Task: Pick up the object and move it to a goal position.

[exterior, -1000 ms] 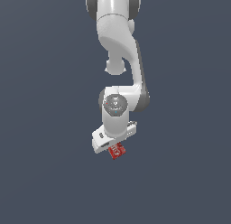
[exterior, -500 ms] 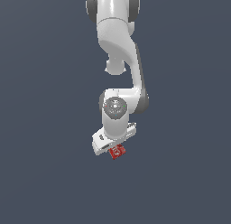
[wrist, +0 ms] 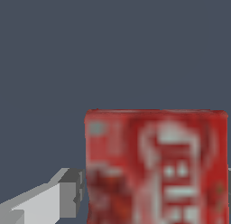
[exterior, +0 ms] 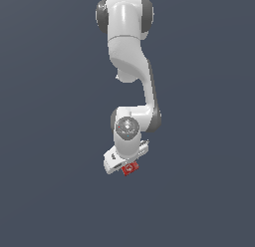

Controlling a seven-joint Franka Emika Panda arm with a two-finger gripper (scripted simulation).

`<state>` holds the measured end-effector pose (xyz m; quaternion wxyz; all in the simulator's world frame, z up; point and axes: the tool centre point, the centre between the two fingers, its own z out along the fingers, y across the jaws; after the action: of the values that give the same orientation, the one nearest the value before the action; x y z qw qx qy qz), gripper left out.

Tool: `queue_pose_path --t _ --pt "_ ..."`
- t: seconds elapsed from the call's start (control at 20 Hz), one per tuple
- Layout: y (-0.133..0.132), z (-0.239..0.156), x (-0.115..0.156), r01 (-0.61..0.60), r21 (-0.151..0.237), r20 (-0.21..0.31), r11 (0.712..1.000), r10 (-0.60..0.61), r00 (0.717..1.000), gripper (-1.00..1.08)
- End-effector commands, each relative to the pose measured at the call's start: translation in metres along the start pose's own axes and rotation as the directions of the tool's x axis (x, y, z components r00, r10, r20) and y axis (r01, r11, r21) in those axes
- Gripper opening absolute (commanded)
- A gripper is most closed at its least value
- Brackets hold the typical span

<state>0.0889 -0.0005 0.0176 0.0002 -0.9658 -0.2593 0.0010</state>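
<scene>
The object [exterior: 130, 168], a small flat red box with white markings, sits under the white hand at the low end of the arm in the exterior view. My gripper [exterior: 128, 166] is open around it, the box showing between and just below the fingers. The lower right of the wrist view is filled by the box's red face [wrist: 155, 166] with its white label. One grey finger [wrist: 58, 198] stands just off the box's side. The other finger is hidden behind the box.
Plain dark grey-blue ground fills both views. The white arm [exterior: 132, 66] comes down from the top of the exterior view. No other object or marker shows.
The wrist joint above the hand has sunk slightly. The red box stays in almost the same spot.
</scene>
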Motion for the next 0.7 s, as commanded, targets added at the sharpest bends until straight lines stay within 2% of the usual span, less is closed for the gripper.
queue_pose_path --t 0.0,0.1,0.15,0.65 --pt "0.0008 0.003 0.001 0.0 -0.001 -0.002 1.0 0.0 1.0 1.0" --pt "0.001 0.0023 0.0015 0.0 -0.001 -0.002 1.0 0.0 1.0 1.0" --pt "0.001 0.0023 0.0015 0.0 -0.001 -0.002 1.0 0.0 1.0 -1.0" --pt "0.001 0.0023 0.0015 0.0 -0.001 -0.002 1.0 0.0 1.0 -1.0"
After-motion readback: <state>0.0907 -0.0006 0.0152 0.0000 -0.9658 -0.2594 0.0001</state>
